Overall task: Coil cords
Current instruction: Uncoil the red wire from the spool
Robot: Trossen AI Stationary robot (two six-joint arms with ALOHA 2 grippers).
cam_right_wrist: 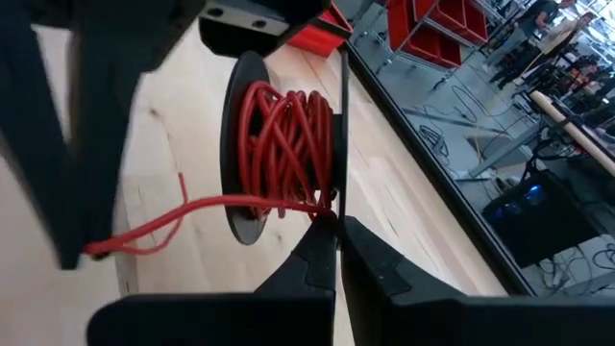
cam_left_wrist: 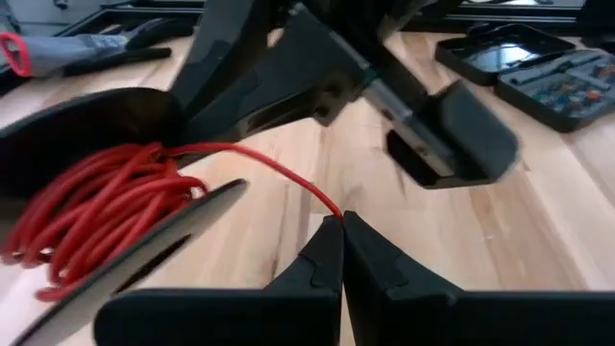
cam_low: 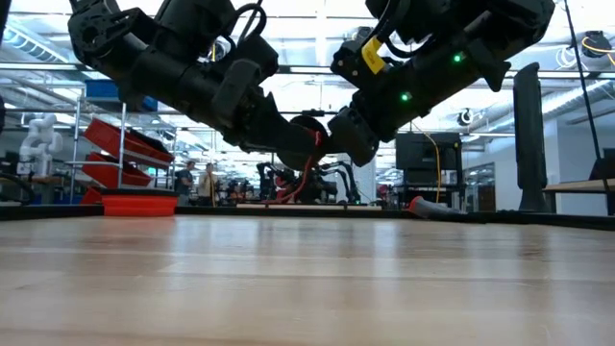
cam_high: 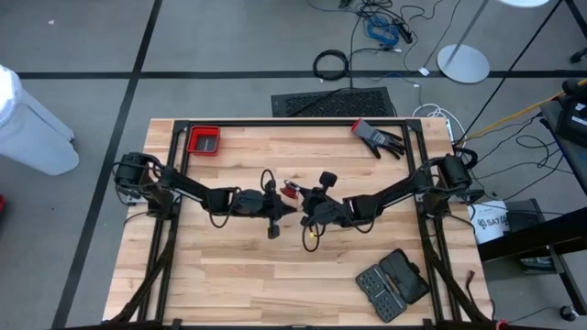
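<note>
2 grippers are both pinched on this job, meeting over the middle of the table [cam_high: 229, 284] and well up off the wood. Left gripper [cam_left_wrist: 341, 223] has its fingers squeezed tight on the free run of the red cord [cam_left_wrist: 96, 207]; you can see the strand come off the pile and vanish right into the pinch. Right gripper [cam_right_wrist: 338, 223] is clamped too, and from its own camera it looks like it's nipping the rim of the black spool [cam_right_wrist: 235, 144] right where the strand leaves it, so I'd say it's holding the reel steady.

Progress-wise, most of the cord looks wound already. The bulk sits as a fat, messy bundle between the spool's 2 dark flanges, loops crossing each other rather than lying neat. What's left loose is 1 short stretch from the bundle to the left pinch, plus a little kinked tail poking past those fingers in the right wrist view. So I'd call it nearly done: just that last bit to lay on and then tuck or let go.

Further out, nothing else seems involved. Red tray [cam_high: 204, 140] sits at the far left corner, a glove [cam_high: 378, 137] near the far right, and the open bit case [cam_high: 393, 284] down at the near right, all well apart from the arms.
</note>
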